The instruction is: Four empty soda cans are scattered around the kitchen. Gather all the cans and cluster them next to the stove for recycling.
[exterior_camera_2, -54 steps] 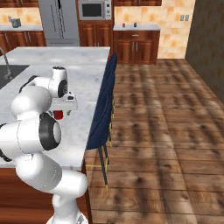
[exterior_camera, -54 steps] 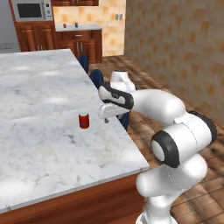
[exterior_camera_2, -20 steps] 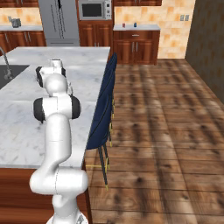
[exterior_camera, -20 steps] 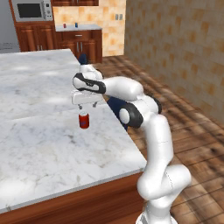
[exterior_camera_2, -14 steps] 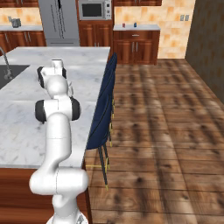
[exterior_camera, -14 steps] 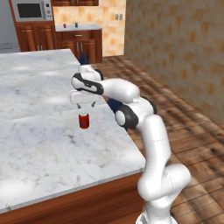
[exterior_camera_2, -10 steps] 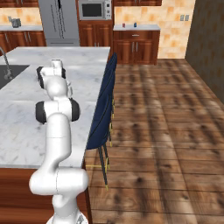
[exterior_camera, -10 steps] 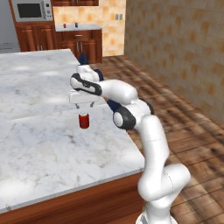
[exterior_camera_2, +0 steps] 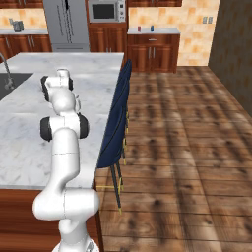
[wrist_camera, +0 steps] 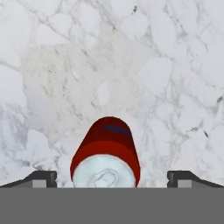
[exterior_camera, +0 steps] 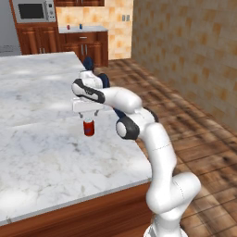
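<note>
A red soda can (exterior_camera: 88,128) stands upright on the marble island counter (exterior_camera: 37,139). My gripper (exterior_camera: 87,116) hangs straight above it, pointing down, open, with its fingertips just over the can's top. In the hand view the red soda can (wrist_camera: 106,153) shows its silver lid between the two dark fingertips (wrist_camera: 41,178), which stand wide apart on either side without touching it. In the right base view the arm's own links (exterior_camera_2: 61,106) stand in front of the can. The stove is out of view.
A dark blue chair (exterior_camera_2: 115,128) is tucked against the island's right edge. A sink (exterior_camera_2: 10,81) sits in the island at the far left. Back cabinets (exterior_camera: 81,44) carry small items, with a microwave (exterior_camera: 32,9) above. The wood floor to the right is open.
Since 2.7 s ago the arm has swung left and come over the can. In the last second the gripper has shifted slightly and stays open above it.
</note>
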### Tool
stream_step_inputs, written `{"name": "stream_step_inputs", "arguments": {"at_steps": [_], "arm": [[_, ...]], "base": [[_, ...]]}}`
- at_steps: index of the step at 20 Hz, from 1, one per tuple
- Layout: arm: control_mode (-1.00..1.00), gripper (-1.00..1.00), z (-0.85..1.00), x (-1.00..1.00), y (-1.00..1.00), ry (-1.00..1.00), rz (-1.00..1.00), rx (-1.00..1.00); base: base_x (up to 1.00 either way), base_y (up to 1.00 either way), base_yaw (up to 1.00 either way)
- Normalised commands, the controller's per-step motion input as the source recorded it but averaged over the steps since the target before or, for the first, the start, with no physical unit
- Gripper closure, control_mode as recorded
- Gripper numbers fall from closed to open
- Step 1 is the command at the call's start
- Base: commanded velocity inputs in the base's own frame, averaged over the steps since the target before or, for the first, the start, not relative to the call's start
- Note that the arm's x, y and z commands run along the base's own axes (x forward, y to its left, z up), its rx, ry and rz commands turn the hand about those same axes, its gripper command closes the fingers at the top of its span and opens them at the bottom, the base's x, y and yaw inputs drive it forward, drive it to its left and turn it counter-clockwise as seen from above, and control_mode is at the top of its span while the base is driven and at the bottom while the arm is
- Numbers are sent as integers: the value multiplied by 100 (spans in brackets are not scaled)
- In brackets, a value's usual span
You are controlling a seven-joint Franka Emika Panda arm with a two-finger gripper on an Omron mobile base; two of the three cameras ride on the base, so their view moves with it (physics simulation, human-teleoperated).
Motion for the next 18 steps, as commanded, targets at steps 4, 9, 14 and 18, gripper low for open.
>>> {"name": "stream_step_inputs", "arguments": {"at_steps": [4,9,14,18], "arm": [[-100,-100,-29,-11,0,-2,0,-1],[-100,-100,-30,-2,0,-8,0,-2],[-100,-100,-24,-1,0,-3,0,0],[-100,-100,-13,-12,0,-1,0,0]], "base": [[0,0,0],[0,0,0],[0,0,0],[0,0,0]]}}
